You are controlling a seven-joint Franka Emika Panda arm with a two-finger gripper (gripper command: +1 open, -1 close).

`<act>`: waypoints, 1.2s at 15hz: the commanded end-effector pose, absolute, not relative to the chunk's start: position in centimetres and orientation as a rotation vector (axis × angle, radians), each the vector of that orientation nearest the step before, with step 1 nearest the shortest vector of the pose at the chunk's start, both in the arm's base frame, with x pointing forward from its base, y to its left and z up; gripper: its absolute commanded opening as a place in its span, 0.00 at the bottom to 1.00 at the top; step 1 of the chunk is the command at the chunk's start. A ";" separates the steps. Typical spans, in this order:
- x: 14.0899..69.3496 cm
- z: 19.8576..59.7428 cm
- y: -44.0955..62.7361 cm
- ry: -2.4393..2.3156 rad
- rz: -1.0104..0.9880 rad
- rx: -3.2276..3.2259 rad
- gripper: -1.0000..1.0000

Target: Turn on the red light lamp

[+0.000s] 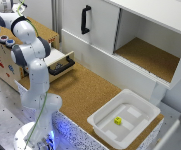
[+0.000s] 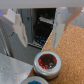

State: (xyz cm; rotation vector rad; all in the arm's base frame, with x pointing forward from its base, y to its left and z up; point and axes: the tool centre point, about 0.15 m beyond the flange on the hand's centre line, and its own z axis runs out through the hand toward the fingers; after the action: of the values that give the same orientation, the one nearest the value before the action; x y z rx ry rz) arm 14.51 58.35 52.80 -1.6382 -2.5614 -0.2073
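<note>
Cork covers the big table (image 1: 85,92), and a wooden box (image 1: 2,62) stands at the exterior view's left. On top of that box sit two little round caps. One is the red light lamp (image 2: 49,62), and the blue cap (image 2: 35,80) is just beside it. The red face points straight up, and being round it has no long side. The gripper (image 2: 39,22) hangs above the lamp with fingers (image 2: 14,27) spread wide, holding nothing, probably ready to press down.

Glossy red light lamp (image 2: 48,62) face (light rim), grainy matt cork surface (image 2: 70,42), smooth white plastic bin (image 1: 106,126)
</note>
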 end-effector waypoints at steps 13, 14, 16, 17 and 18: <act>17.5 46.7 62.4 -2.549 0.158 -1.778 0.00; 17.6 45.9 62.4 -2.537 0.165 -1.782 0.00; 17.5 44.8 62.3 -2.544 0.199 -1.786 0.00; 17.3 44.1 62.1 -2.545 0.227 -1.783 0.00; 17.0 43.6 61.9 -2.539 0.244 -1.780 0.00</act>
State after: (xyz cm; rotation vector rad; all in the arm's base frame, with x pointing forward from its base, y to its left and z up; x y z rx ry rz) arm 15.85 59.26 46.21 -1.7383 -2.5216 -0.0192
